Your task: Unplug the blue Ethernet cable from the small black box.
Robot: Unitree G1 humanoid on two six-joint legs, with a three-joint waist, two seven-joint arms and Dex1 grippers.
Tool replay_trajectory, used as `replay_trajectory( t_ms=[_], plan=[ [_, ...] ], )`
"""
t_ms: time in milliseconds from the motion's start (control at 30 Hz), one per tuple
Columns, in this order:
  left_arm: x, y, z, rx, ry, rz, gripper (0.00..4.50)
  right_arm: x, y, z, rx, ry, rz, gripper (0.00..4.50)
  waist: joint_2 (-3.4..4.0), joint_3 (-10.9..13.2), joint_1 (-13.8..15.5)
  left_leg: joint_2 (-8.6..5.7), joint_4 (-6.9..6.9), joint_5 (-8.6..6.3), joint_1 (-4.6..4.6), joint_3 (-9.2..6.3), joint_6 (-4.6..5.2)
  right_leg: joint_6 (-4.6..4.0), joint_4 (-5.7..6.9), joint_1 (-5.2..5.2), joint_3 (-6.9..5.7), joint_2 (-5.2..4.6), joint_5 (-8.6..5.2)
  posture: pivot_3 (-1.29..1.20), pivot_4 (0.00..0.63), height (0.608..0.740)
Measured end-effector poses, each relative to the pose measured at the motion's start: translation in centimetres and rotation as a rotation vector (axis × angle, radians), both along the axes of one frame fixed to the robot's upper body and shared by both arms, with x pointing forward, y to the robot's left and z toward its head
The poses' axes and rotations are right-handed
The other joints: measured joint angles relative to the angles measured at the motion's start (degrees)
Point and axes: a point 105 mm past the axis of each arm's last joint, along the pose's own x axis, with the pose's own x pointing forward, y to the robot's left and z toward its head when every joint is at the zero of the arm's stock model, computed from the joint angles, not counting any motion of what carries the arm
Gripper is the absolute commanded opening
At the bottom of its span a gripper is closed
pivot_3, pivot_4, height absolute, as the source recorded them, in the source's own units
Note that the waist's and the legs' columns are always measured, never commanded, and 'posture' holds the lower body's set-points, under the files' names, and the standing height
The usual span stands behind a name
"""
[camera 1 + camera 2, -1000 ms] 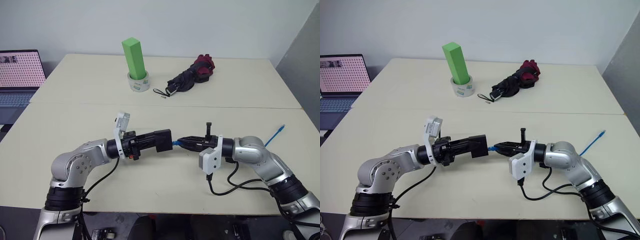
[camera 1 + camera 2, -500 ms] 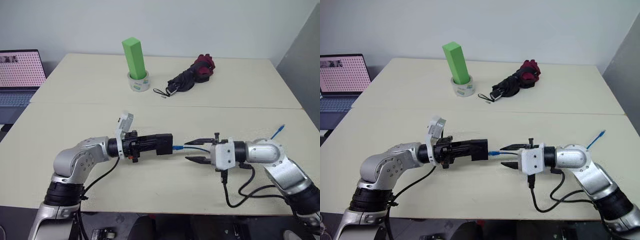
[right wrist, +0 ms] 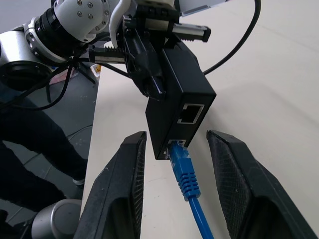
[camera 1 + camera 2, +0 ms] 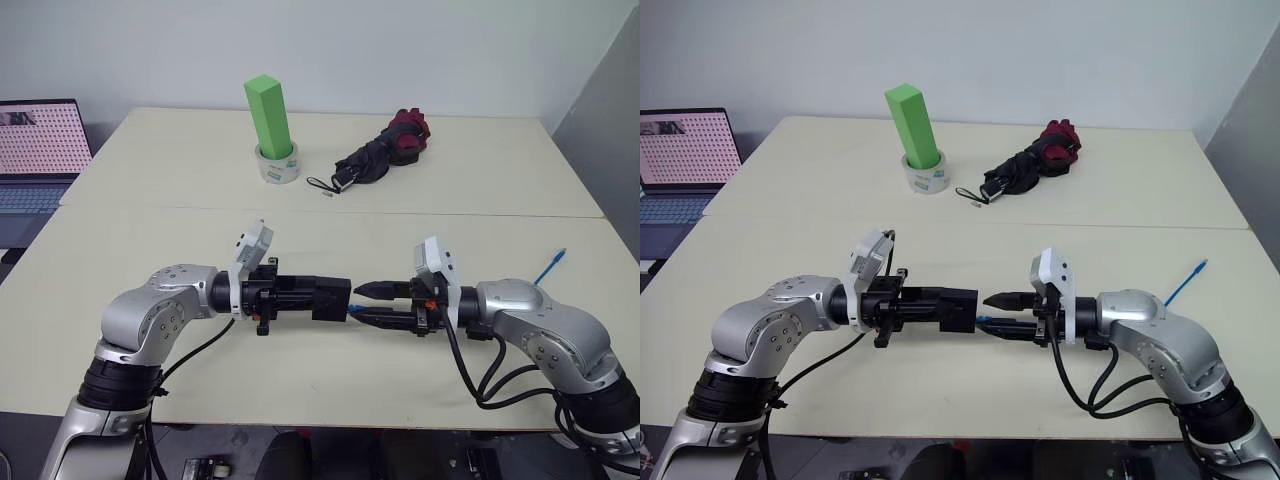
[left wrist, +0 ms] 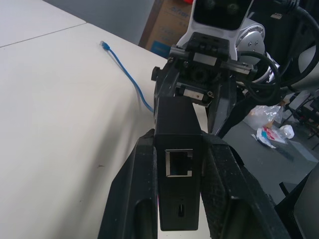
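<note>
My left gripper (image 4: 318,297) is shut on the small black box (image 4: 332,298) and holds it level above the table, its ports facing the other arm. The blue Ethernet cable (image 3: 183,172) sits plugged into the lower port of the box (image 3: 180,102). My right gripper (image 4: 358,303) is open. One of its fingers (image 3: 119,199) stands on each side of the plug, and neither touches it. From there the cable runs back under the right arm, and its free end (image 4: 553,264) lies on the table at the right.
At the back of the table, a green block (image 4: 267,115) stands in a roll of tape (image 4: 278,166). A black-and-red folded umbrella (image 4: 385,150) lies to its right. An open laptop (image 4: 35,150) sits on a side surface at the far left.
The right gripper let go of the plug, opened and rolled its wrist. Its fingers now straddle the plug close to the box. The cable stays plugged in.
</note>
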Motion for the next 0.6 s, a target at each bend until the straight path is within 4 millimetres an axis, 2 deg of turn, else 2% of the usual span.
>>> replay_trajectory(
  t_ms=[400, 467, 500, 567, 600],
  plan=[
    [-0.05, -0.11, 0.1, 0.005, -0.011, 0.007, 0.78, -0.18, 0.11, -0.2, -0.017, 0.04, 0.049, 2.03, 0.0, 0.0, -0.01, 0.0, 0.0, 0.0, 0.0, 0.0, 0.0, 0.0, 0.0, 0.0, 0.0, 0.0, 0.0, 0.0, 0.15, 0.74],
    [-0.03, -0.06, 0.09, 0.008, -0.012, 0.009, 0.78, -0.15, 0.08, -0.26, -0.021, 0.039, 0.048, 1.66, 0.0, 0.0, -0.01, 0.0, -0.01, 0.0, 0.0, 0.0, 0.0, 0.0, 0.0, -0.01, 0.0, 0.0, 0.0, 0.0, 0.15, 0.74],
    [-0.06, -0.03, 0.1, 0.01, -0.012, 0.009, 0.78, -0.16, 0.06, -0.28, -0.022, 0.04, 0.05, 1.65, 0.0, 0.0, -0.01, 0.0, -0.01, 0.0, 0.0, 0.0, 0.0, 0.0, 0.0, -0.01, 0.0, 0.0, 0.0, 0.0, 0.15, 0.74],
    [-0.15, -0.01, 0.11, 0.012, -0.014, 0.007, 0.78, -0.12, 0.03, -0.33, -0.023, 0.042, 0.05, 1.09, 0.0, 0.0, -0.01, 0.0, -0.01, 0.0, 0.0, 0.0, 0.0, 0.0, 0.0, -0.01, 0.0, 0.0, 0.0, 0.0, 0.15, 0.74],
    [-0.21, -0.02, 0.09, 0.013, -0.014, 0.006, 0.78, -0.07, 0.0, -0.37, -0.025, 0.042, 0.049, 0.95, 0.0, 0.0, -0.01, 0.0, -0.01, 0.0, 0.0, 0.0, 0.0, 0.0, -0.01, -0.01, 0.0, 0.0, 0.0, 0.0, 0.15, 0.74]
  ],
)
